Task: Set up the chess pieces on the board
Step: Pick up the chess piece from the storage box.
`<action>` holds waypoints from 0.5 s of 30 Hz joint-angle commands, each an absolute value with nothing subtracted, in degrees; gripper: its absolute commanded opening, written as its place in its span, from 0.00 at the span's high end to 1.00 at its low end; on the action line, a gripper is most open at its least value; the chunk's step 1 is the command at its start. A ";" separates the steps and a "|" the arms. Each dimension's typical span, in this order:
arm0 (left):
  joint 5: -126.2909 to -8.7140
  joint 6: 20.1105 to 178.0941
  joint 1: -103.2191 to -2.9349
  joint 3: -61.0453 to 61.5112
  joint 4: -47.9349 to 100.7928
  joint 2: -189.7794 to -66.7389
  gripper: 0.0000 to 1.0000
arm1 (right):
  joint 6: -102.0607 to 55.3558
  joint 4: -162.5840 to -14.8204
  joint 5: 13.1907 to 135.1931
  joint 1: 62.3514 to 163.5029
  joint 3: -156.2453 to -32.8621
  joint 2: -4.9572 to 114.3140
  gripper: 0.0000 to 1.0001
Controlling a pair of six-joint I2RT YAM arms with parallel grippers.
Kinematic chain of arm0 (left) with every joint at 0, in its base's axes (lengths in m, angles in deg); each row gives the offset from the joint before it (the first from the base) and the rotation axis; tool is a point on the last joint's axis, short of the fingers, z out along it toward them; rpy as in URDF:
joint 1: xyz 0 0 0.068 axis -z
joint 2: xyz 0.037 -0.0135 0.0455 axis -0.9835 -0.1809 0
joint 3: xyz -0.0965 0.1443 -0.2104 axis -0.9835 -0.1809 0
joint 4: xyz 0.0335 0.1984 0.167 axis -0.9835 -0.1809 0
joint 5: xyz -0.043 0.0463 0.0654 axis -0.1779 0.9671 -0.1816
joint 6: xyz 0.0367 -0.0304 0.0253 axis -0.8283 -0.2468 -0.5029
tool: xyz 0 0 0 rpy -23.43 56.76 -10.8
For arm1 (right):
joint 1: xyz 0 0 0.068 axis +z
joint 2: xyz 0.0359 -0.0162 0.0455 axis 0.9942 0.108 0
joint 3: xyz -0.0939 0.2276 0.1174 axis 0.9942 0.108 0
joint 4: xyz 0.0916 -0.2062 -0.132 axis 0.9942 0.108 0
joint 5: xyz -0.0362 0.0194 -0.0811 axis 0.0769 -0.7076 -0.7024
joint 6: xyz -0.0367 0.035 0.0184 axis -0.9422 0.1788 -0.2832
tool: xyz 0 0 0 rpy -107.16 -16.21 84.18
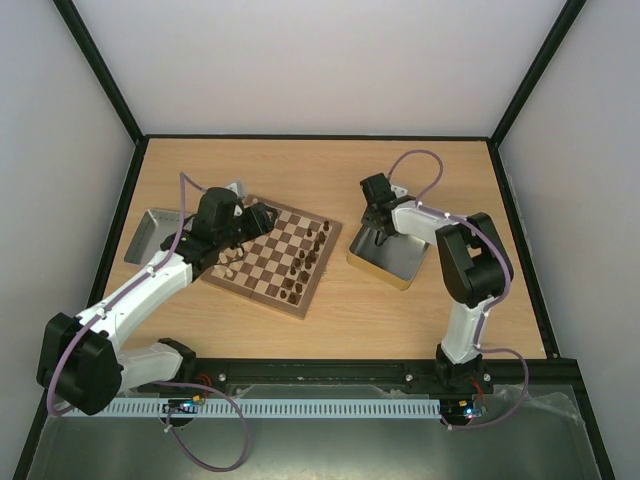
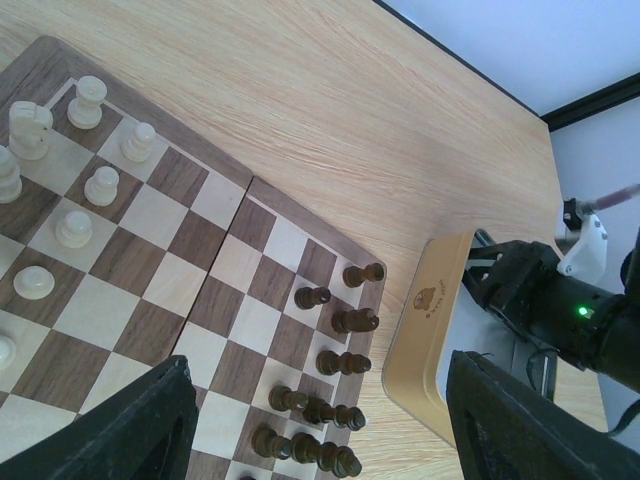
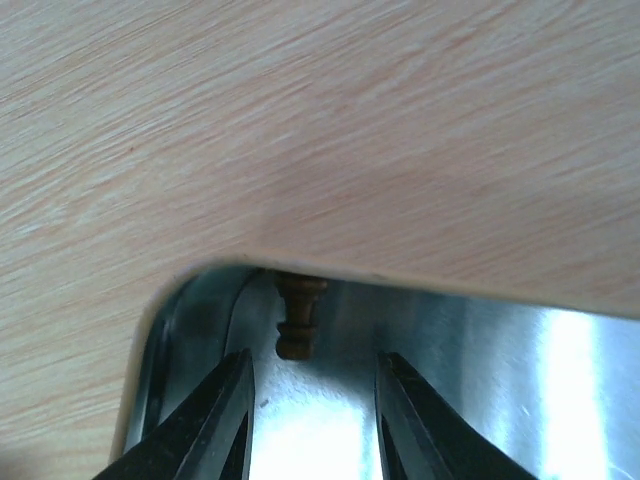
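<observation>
1. Top external view: nearest the camera, a black rail [image 1: 330,375] carries both arm bases at the near edge of the surface [image 1: 400,330]. The surface is a pale, straight-grained wooden top. Plain white walls [image 1: 320,60] rise beyond it, framed by black posts [image 1: 100,65].
2. The board [image 1: 268,262] lies flat, left of the middle and turned askew to the surface's edges. A grey tray [image 1: 150,232] sits near its left corner. A metal tin [image 1: 395,262] sits to its right, apart from it.
3. The left pincer [image 2: 318,400] hovers above the board. Its fingers [image 2: 130,425] stand wide apart, with nothing between them and touching nothing.
4. The right pincer [image 3: 315,385] points down into the tin, its fingers [image 3: 215,420] apart and empty. One dark piece [image 3: 300,320] rests in the tin's rounded corner just past the fingertips, untouched. Whether it stands or lies, I cannot tell.
5. On the board, pale chess pieces [image 2: 75,228] stand along the left side. Dark chess pieces [image 2: 335,360] crowd the right edge, and the squares between the two groups are bare.
6. The board is smooth wood, with tan and dark-brown checks inside a brown rim and a seam down its middle. The pieces are small turned figures with rounded heads. The tin's floor is shiny and reflective. Its outer wall looks golden tan and bears a small emblem. The fingers are matt black.
</observation>
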State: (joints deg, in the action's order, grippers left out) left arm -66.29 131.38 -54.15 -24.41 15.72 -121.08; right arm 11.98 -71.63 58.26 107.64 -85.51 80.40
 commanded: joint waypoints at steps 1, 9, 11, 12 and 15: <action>-66.69 130.68 -54.44 -24.91 15.12 -120.17 0.30 | 10.39 -74.49 56.16 106.97 -87.74 83.12 0.68; -68.22 131.42 -54.44 -24.12 15.01 -120.03 0.30 | 7.86 -77.72 55.64 106.74 -87.14 85.37 0.76; -68.53 131.55 -54.47 -23.79 14.97 -119.85 0.30 | 7.47 -78.08 55.03 106.65 -86.97 85.66 0.79; -68.62 131.63 -54.51 -23.73 14.97 -119.74 0.30 | 7.17 -78.50 54.77 106.65 -86.79 85.77 0.80; -68.73 131.73 -54.53 -23.64 15.01 -119.44 0.29 | 6.43 -79.67 53.98 106.65 -86.31 86.32 0.83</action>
